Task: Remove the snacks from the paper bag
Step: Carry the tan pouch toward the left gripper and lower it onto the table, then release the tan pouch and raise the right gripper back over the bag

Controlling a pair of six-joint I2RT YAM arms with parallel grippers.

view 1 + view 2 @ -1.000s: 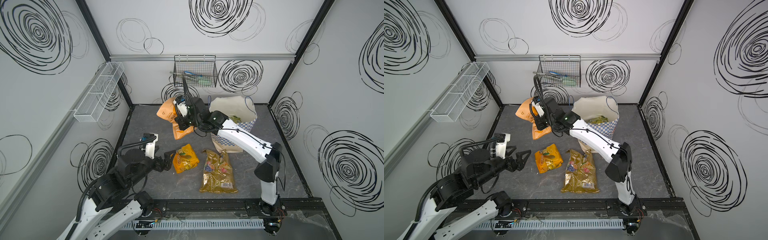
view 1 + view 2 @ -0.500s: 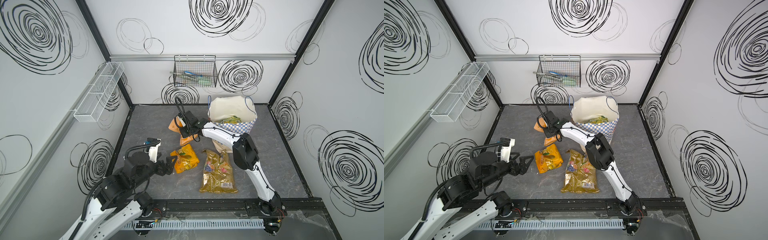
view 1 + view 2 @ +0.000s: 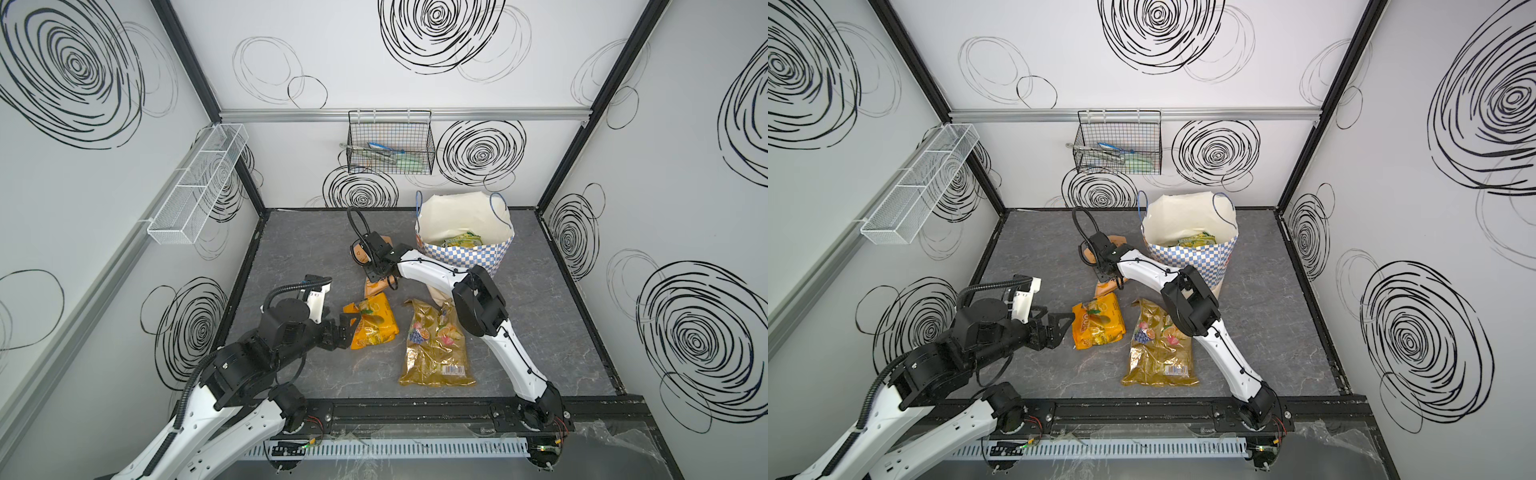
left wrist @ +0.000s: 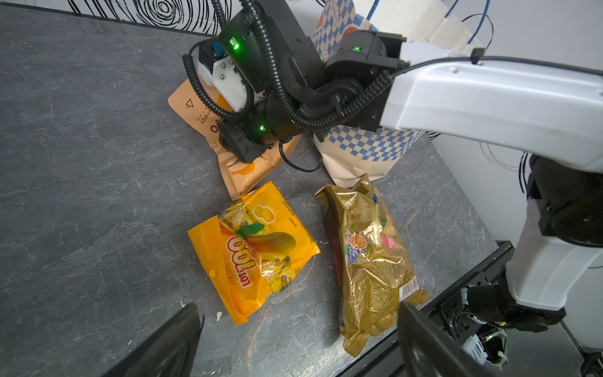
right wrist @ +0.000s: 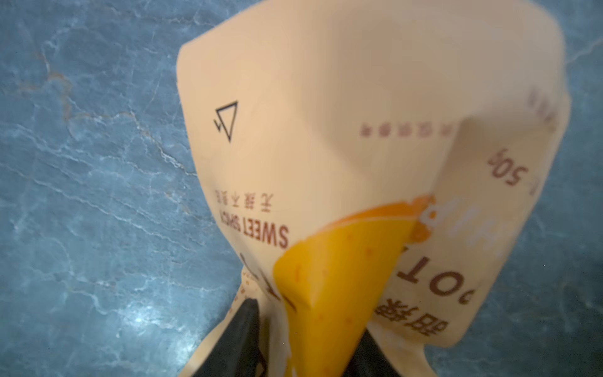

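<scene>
right gripper [image 3: 376, 274]: reaches across the middle, low over the potato bag [image 4: 248, 176]. jaws part-way apart, a fold of the packet stands up between the fingers [image 5: 248, 326]. cannot tell if the fold is pinched or loose.
left gripper [image 3: 348, 328]: wide open, empty, just beside the near-left edge of the mango packet [image 3: 372, 324]. no contact seen.
potato bag: tan-orange, mostly flat on the table [image 3: 307, 249], just left of the paper bag [image 3: 469, 255]. its near corner meets the mango packet.
paper bag: upright at back right, mouth open, green packets [image 3: 459, 240] low inside, so the task looks unfinished.
gold packet [image 3: 436, 345]: flat in front of the paper bag, far end at the bag's foot, partly under the right arm's elbow in both top views.
why here: probably a drop spot beside the other unloaded snacks. keeps the bag mouth unblocked and the pile within the left arm's reach.
edges: the gold packet's near end sits close to the front rail [image 3: 415, 409]. the three packets crowd together.
open room: bare table along the left side and to the right of the gold packet. clear path upward for the right arm back to the bag mouth.
risk: crinkly foil may snag on a finger when lifting off.
</scene>
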